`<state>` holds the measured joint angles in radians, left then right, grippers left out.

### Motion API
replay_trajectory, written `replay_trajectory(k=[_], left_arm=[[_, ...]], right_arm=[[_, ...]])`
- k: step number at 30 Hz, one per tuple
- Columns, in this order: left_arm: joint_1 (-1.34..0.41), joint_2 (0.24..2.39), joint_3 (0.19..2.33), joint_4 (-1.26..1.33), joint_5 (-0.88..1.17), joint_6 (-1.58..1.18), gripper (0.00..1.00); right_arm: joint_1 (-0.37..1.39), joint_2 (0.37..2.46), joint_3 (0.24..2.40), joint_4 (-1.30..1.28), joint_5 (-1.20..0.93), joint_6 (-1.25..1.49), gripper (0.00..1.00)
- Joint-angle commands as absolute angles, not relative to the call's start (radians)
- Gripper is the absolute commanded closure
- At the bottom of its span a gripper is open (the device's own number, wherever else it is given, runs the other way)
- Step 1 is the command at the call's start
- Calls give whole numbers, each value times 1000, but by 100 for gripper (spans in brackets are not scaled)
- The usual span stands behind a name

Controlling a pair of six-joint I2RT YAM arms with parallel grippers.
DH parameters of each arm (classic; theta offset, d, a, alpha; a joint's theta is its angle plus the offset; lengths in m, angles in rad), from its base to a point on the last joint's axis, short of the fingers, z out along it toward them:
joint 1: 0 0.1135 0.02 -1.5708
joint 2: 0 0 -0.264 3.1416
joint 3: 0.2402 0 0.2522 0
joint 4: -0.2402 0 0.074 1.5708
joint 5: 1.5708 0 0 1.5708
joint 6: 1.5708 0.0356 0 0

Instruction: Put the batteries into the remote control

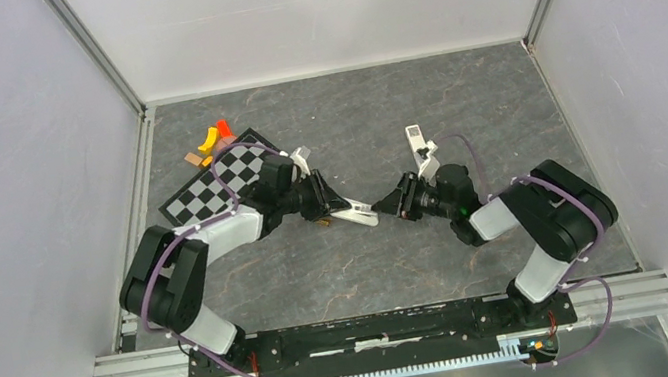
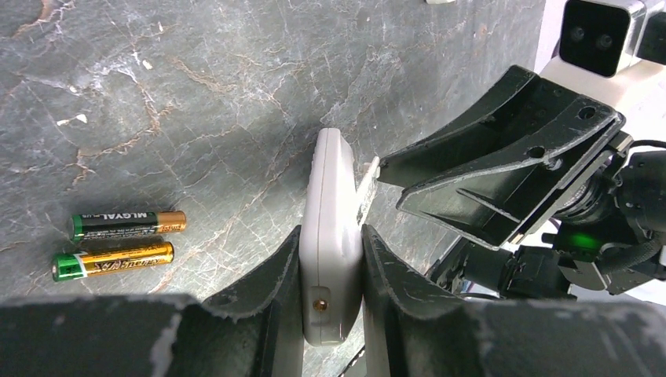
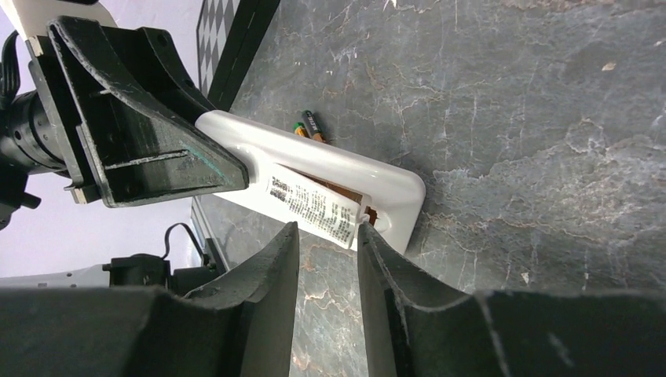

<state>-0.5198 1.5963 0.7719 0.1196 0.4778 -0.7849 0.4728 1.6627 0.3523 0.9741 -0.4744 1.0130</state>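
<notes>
Glossy white plastic remote control (image 3: 353, 169) held above matt stone-look table (image 3: 510, 118).

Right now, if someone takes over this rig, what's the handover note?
Grippers: left gripper shut on the remote control, held on edge. The right gripper has its fingers either side of the battery cover edge; grip unclear.
Things: both batteries lie side by side on the table.
Done: cover ajar.
Left: remove cover, load both batteries, close it.
</notes>
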Motion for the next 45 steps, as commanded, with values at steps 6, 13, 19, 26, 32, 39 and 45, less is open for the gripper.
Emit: replay_trajectory(k=[6, 13, 19, 26, 32, 39, 45], left_arm=[[-560, 1579, 791, -60, 391, -667, 98], [-560, 1552, 815, -84, 328, -653, 98], [-560, 1529, 864, -182, 242, -596, 98], [-560, 1446, 950, -309, 271, -489, 98], [-562, 1324, 1038, -414, 502, -340, 98], [-572, 1150, 1016, -411, 715, -204, 98], [-582, 1057, 990, -432, 799, -125, 98]], right_arm=[[462, 1567, 440, 774, -393, 865, 62], [443, 1501, 445, 512, -260, 815, 60], [439, 1466, 431, 427, -206, 783, 58], [440, 1377, 438, 470, -320, 652, 45], [457, 1212, 452, 528, -551, 411, 11], [531, 1145, 562, 401, -846, 199, 6], [630, 1174, 676, 212, -947, 61, 15]])
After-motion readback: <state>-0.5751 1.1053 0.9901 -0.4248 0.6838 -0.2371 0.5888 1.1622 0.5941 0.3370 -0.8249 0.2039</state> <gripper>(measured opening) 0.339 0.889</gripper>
